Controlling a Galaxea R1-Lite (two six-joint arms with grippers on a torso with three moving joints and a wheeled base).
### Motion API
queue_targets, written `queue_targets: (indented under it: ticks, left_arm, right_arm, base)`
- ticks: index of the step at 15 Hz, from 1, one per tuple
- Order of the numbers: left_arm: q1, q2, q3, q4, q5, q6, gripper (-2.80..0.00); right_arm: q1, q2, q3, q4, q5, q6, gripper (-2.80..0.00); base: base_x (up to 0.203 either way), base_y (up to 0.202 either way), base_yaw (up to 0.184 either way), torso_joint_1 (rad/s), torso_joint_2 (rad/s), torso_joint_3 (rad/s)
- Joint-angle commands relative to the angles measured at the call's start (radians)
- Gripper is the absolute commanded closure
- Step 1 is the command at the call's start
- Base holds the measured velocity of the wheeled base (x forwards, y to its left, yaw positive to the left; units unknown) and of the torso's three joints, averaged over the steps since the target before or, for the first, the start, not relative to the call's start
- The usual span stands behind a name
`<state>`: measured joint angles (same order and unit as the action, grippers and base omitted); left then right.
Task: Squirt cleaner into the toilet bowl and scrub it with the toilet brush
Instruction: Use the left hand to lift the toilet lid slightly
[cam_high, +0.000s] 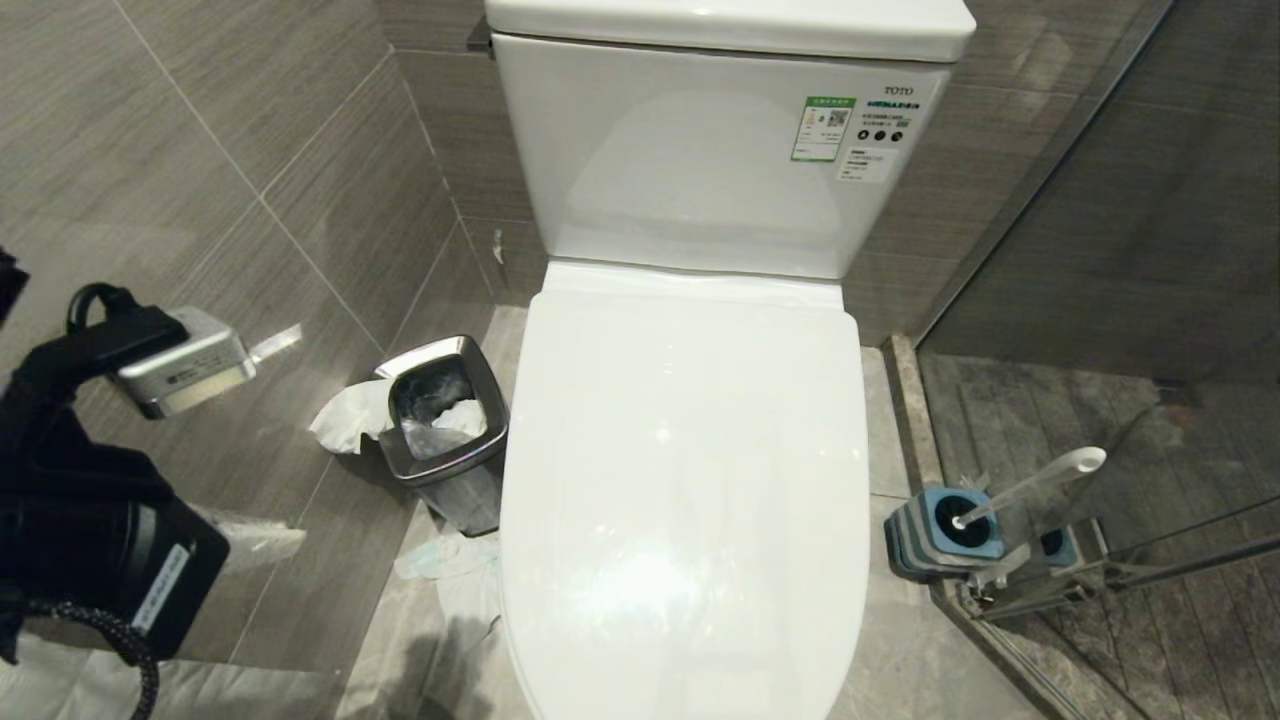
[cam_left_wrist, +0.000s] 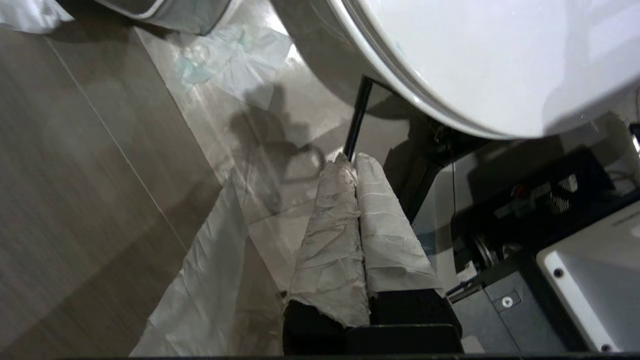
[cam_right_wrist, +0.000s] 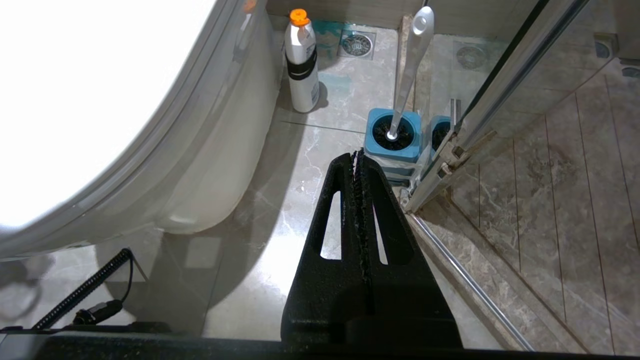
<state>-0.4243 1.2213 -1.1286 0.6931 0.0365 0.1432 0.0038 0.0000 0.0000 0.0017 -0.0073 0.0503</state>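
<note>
A: Toilet bowl itself is hidden. The lid is down over it, so no cleaner can go in until that lid is raised.

B: And the brush?

A: Brush stands in its blue holder on the floor to the right of the toilet, just beside the glass shower door, handle leaning up and away. Parked there it is within the right arm's reach. A white bottle with an orange cap stands near the toilet's base on that same side; I judge it to be the cleaner, though the label is unreadable.

B: Grippers?

A: Right gripper hangs low over the floor, pointing toward the holder, jaws pressed together, nothing between them. Left gripper is wrapped in pale cloth, fingers together and empty, well above the floor to the left of the toilet. Its arm shows at the left of the head view.

B: Anything else on that side?

A: A steel bin left of the toilet, tissue beside it. The lid looks like the first job.
</note>
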Motion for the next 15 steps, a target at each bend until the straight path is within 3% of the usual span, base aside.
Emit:
queue_targets:
  ticks: [1,6,11,14,15]
  left_arm:
    - [-0.020,0.025,0.033,0.005,0.007,-0.002,0.00]
    - [-0.077,0.084,0.093,-0.003,0.017,-0.038,0.00]
    - [-0.075,0.154,0.128,-0.003,0.015,-0.052,0.00]
    - [-0.074,0.198,0.128,0.007,0.002,-0.091,0.00]
    - [-0.075,0.209,0.127,0.008,-0.030,-0.105,0.00]
  right_arm:
    - [0.001,0.002,0.000,0.000,0.000,0.000,0.00]
    - [0.001,0.002,0.000,0.000,0.000,0.000,0.00]
    - [0.001,0.002,0.000,0.000,0.000,0.000,0.00]
    - [0.001,0.002,0.000,0.000,0.000,0.000,0.00]
    - [-0.001,0.002,0.000,0.000,0.000,0.000,0.00]
  base:
    - [0.000,0.000,0.000,0.000,0.00,0.000]
    - [0.000,0.000,0.000,0.000,0.00,0.000]
    - [0.000,0.000,0.000,0.000,0.00,0.000]
    - [0.000,0.000,0.000,0.000,0.00,0.000]
    - [0.000,0.000,0.000,0.000,0.00,0.000]
